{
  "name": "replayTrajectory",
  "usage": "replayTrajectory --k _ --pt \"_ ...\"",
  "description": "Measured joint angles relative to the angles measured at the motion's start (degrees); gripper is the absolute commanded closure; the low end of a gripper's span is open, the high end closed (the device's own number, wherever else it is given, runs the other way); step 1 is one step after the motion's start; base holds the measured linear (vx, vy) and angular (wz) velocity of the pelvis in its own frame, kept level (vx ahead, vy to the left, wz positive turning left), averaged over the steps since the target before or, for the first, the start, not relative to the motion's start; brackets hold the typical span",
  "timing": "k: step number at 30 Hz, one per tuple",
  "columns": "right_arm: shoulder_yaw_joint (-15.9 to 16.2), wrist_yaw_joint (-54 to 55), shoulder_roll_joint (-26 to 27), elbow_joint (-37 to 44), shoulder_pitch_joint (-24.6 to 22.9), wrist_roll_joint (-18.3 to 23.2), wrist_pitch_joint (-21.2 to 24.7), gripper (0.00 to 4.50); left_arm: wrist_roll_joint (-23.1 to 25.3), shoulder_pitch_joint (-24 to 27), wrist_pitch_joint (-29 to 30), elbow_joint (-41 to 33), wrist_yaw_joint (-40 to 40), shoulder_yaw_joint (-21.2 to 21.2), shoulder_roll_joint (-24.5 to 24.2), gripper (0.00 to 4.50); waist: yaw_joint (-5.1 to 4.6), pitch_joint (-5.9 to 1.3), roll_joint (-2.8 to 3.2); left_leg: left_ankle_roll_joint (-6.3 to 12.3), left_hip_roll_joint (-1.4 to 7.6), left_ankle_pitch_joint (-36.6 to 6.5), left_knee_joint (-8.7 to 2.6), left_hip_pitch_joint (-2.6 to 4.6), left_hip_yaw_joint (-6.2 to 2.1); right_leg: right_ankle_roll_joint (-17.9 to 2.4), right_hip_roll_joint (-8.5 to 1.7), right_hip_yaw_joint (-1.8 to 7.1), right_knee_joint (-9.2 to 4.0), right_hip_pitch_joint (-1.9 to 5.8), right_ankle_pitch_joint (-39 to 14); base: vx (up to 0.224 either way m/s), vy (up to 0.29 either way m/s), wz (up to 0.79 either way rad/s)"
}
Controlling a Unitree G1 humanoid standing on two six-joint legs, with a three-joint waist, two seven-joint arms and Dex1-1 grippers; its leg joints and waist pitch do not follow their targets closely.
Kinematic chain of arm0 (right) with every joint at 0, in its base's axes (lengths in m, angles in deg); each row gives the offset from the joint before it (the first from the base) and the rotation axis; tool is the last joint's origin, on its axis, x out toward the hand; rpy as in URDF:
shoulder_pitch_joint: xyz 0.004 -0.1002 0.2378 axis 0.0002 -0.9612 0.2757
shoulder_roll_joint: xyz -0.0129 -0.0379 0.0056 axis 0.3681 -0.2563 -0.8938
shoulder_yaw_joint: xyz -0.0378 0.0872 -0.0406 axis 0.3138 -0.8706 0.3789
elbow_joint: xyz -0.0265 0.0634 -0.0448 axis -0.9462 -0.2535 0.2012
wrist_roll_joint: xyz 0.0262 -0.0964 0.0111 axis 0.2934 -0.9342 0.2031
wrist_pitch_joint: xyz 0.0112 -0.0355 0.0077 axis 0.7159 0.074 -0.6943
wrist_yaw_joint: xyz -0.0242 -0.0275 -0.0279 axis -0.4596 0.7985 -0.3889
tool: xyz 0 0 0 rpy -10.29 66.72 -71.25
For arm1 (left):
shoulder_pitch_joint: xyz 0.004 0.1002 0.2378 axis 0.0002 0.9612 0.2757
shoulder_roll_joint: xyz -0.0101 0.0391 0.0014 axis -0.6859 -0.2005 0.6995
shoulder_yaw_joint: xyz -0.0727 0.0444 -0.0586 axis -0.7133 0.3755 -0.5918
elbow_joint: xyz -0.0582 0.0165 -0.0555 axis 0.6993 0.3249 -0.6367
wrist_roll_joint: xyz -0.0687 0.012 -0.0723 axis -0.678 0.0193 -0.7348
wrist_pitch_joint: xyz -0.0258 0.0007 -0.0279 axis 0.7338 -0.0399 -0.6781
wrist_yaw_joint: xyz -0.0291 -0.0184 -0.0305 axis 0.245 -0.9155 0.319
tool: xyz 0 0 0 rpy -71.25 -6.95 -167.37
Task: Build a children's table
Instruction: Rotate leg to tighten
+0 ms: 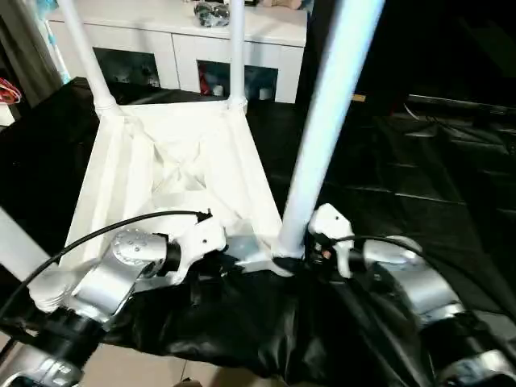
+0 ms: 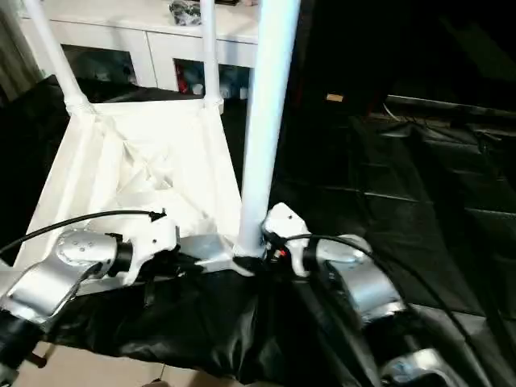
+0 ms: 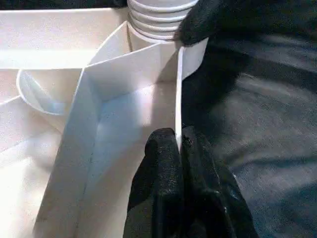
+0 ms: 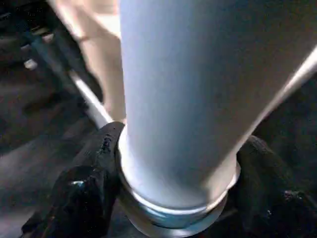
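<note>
— White ribbed plastic, that large upturned tabletop [image 1: 173, 173], is lying mid-left of the frame on black sheeting [image 1: 419, 185]. How is it handling?

— Stiff and light, I judge, though slippery; thin rims and leg bases are the best holds. Left hand [image 3: 178, 144] is pinching the near rim wall, fingers nearly closed on it.

— And the right hand [image 4: 173, 163]?

— Fingers are flanking the base of the nearest white tapered tubular leg [image 1: 326, 121], touching it on both sides.

— Legs counted?

— Three are standing in corner sockets; a fourth white tube is crossing the lower-left edge.
</note>
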Motion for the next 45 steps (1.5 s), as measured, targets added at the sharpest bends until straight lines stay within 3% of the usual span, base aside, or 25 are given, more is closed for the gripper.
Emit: replayTrajectory --k 4,9,13,14,20,22,25,30,34,35,39,40,45 --pt "-4.0 12.9 5.9 -3.4 0.1 -1.6 0.6 1.75 3.3 -3.5 1.3 5.0 6.8 0.3 5.7 4.50 -0.54 -0.02 0.00 0.00 -0.06 0.0 0.02 0.00 -0.21 0.1 -0.12 -0.15 -0.25 0.00 0.0 -0.057 0.005 -0.07" --pt "-8.2 30.6 13.6 -8.0 1.9 -4.0 0.8 1.75 5.7 -7.5 3.3 11.8 14.4 0.0 12.8 4.50 -1.75 -0.36 0.66 0.02 -0.17 0.0 -0.13 0.00 -0.99 0.1 -0.16 -1.00 -2.23 0.31 0.0 -0.011 0.004 -0.03" --pt "-9.0 33.7 14.7 -9.4 2.2 -4.4 -0.7 1.75 6.2 -8.9 2.7 14.2 15.3 0.1 14.2 4.50 -2.21 -0.21 1.00 0.34 -0.17 -0.2 -0.13 0.03 -1.10 0.1 -0.29 -1.60 -3.66 0.88 0.0 -0.010 0.027 -0.04" --pt "-9.2 33.5 14.7 -9.5 2.2 -4.4 -1.1 1.20 6.3 -8.9 2.0 14.4 15.2 0.1 14.1 4.50 -2.31 -0.12 1.19 0.55 -0.17 -0.3 -0.14 0.02 -1.10 0.1 -0.31 -1.68 -4.00 1.01 0.0 0.000 0.000 0.00" --pt "-9.8 23.4 12.1 -9.2 2.1 -1.4 -2.1 0.65 6.0 -8.0 -1.8 13.6 11.0 -0.3 11.3 4.50 -2.77 0.10 1.30 0.59 -0.20 -0.3 -0.17 0.01 -0.98 0.0 -0.44 -1.68 -3.90 0.93 0.0 0.000 0.000 0.00" --pt "-7.3 18.3 9.0 -8.6 2.1 -1.5 -2.9 0.56 5.1 -6.8 -2.9 12.2 9.1 -0.8 9.9 4.50 -2.80 0.14 1.23 0.59 -0.19 -0.3 -0.22 -0.02 -0.88 -0.4 -0.44 -1.60 -3.65 0.83 0.2 0.000 0.000 0.00" --pt "-5.0 10.5 5.1 -8.0 2.1 -1.5 -4.7 0.56 3.9 -5.5 -4.2 10.3 5.4 -1.0 7.5 4.50 -2.18 0.22 0.93 0.56 -0.12 -0.3 -0.30 0.04 -0.67 -0.5 -0.46 -1.51 -2.65 0.60 0.3 0.016 -0.017 0.02" --pt "-2.3 -3.3 -0.9 -5.8 2.1 -1.0 -6.8 0.56 1.7 -3.8 -6.2 7.4 -2.0 -0.9 3.9 4.50 -0.16 0.09 0.44 0.52 0.07 -0.3 -0.51 0.00 0.05 -0.3 -0.35 -0.86 -0.86 -0.28 1.0 0.055 -0.059 0.08" --pt "-0.9 -11.6 -3.4 -5.3 2.1 0.2 -7.8 0.56 0.4 -2.9 -6.8 5.9 -6.7 -1.0 1.6 4.50 0.49 0.03 0.27 0.53 0.17 -0.3 -0.75 -0.03 0.08 -0.6 -0.07 -0.55 -0.14 -0.68 0.3 0.048 -0.033 0.01" --pt "-0.5 -13.5 -3.9 -5.3 2.1 0.8 -8.0 0.84 0.1 -2.7 -7.0 5.6 -7.8 -1.0 1.0 4.50 0.60 0.01 0.24 0.52 0.15 -0.3 -0.62 -0.04 0.10 -0.6 -0.07 -0.45 0.07 -0.74 0.1 0.000 0.000 0.00" --pt "0.5 -17.8 -5.1 -5.3 2.8 1.2 -8.1 0.96 -0.5 -2.6 -7.5 5.2 -10.6 -0.9 -0.1 4.50 0.75 0.04 -0.20 0.48 0.06 -0.3 -0.62 -0.09 0.20 -0.6 -0.10 -0.23 0.01 -0.79 0.1 0.000 0.000 0.00" --pt "0.6 -18.6 -5.2 -5.3 2.9 1.3 -8.1 1.25 -0.5 -2.6 -7.6 5.2 -11.2 -0.9 -0.5 4.50 0.76 0.03 -0.38 0.47 0.05 -0.3 -0.60 -0.09 0.21 -0.6 -0.10 -0.18 0.00 -0.77 0.1 0.000 0.000 0.00" --pt "1.1 -21.9 -5.3 -5.3 2.9 1.8 -8.1 1.65 -1.0 -2.6 -7.4 4.8 -14.3 -0.9 -1.8 4.50 0.77 0.08 -1.02 0.43 0.02 -0.3 -0.47 -0.06 0.23 -0.6 -0.11 -0.04 0.01 -0.71 0.1 0.000 0.000 0.00"
